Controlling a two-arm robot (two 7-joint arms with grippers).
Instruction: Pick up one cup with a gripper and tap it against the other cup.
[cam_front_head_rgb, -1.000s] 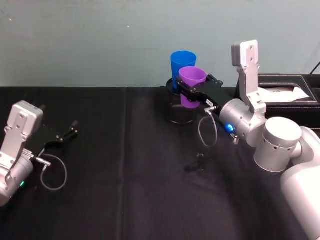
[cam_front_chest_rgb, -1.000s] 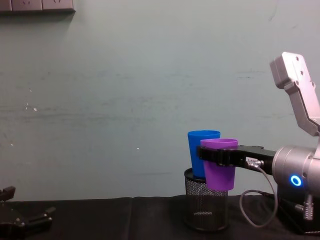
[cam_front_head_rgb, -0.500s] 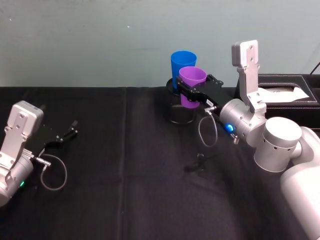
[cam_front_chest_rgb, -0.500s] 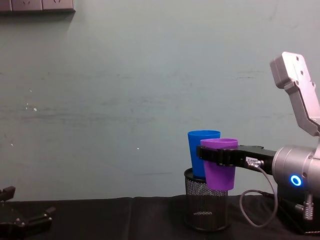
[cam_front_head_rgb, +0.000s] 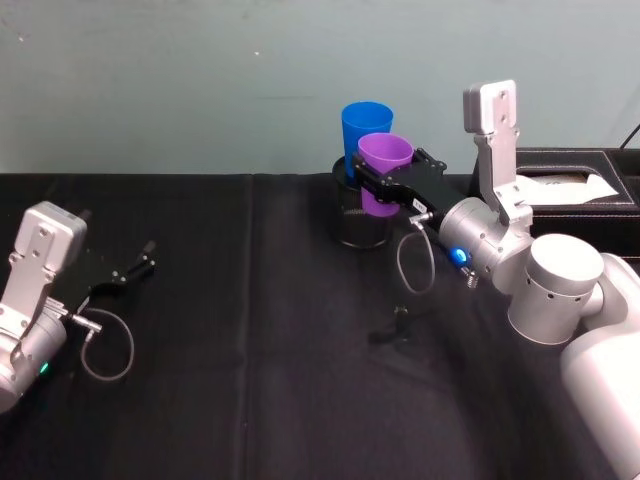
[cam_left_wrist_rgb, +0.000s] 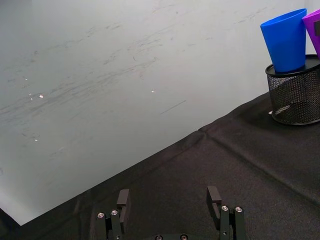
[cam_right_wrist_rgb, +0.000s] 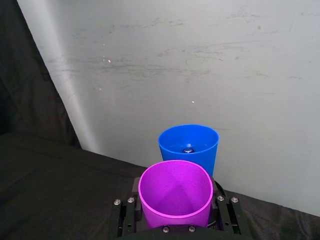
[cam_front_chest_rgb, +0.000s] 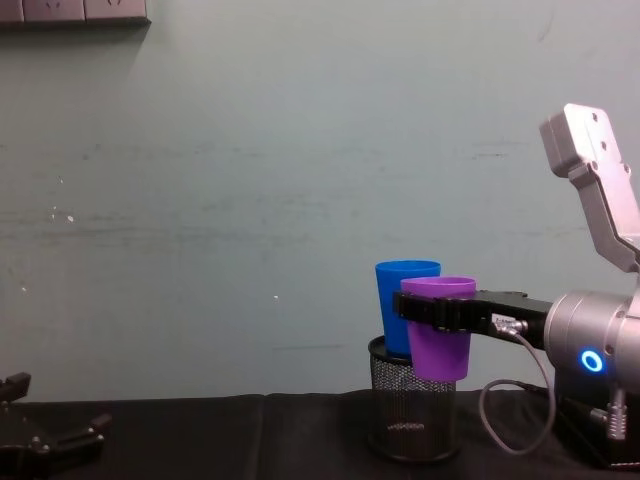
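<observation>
One hard push by the right gripper (cam_front_chest_rgb: 437, 313), squeezing the purple cup (cam_front_chest_rgb: 440, 352), could tip the blue cup (cam_front_chest_rgb: 391, 310). The left gripper (cam_left_wrist_rgb: 168, 194) sits open by the table's (cam_front_head_rgb: 250, 380) left edge.

The blue cup's (cam_front_chest_rgb: 390, 310) base sits on top of the black mesh pen holder (cam_front_chest_rgb: 408, 420), and the purple cup (cam_front_chest_rgb: 441, 350) covers part of its side. Whether the 2 cups touch cannot be told. A small black item (cam_front_head_rgb: 397, 325) on the black cloth (cam_front_head_rgb: 250, 400) is too small to identify.

No shift shows since the earlier pictures: the black flat-jawed right gripper (cam_front_chest_rgb: 437, 312), smooth purple plastic tumbler (cam_front_chest_rgb: 441, 352) and tall blue plastic tumbler (cam_front_chest_rgb: 396, 300) sit unchanged.
</observation>
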